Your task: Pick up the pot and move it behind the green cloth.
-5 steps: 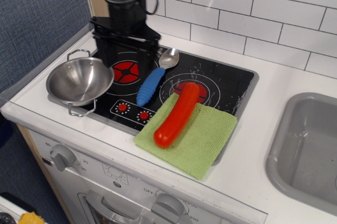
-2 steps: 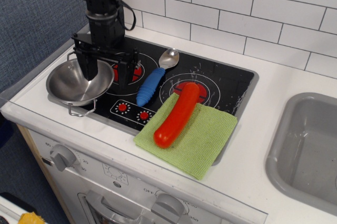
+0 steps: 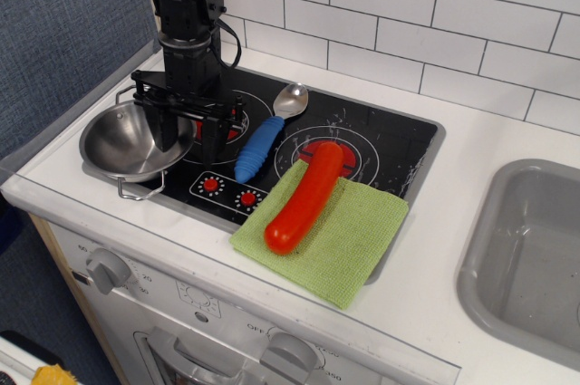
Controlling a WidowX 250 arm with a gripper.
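1. Over the last second the gripper (image 3: 188, 136) has swung from above the rear-left burner toward 9 o'clock and dropped. It now sits at the right rim of the stainless-steel pot (image 3: 127, 140).
2. In the last fraction of a second it has edged slightly rightward, so one finger (image 3: 166, 129) reaches down inside the bowl and the other (image 3: 209, 134) hangs outside.
3. The jaws are spread, straddling the pot's rim, and nothing is pinched yet.
4. The pot has not moved. It rests on the stovetop at its left end, at 9 o'clock from the blue-handled spoon (image 3: 264, 141).
5. The light green cloth (image 3: 348, 233) lies at the front of the stove with a long red sausage-shaped toy (image 3: 304, 196) across it.
6. Judgement: this is the final alignment before a rim grasp; lifting and carrying have yet to begin.
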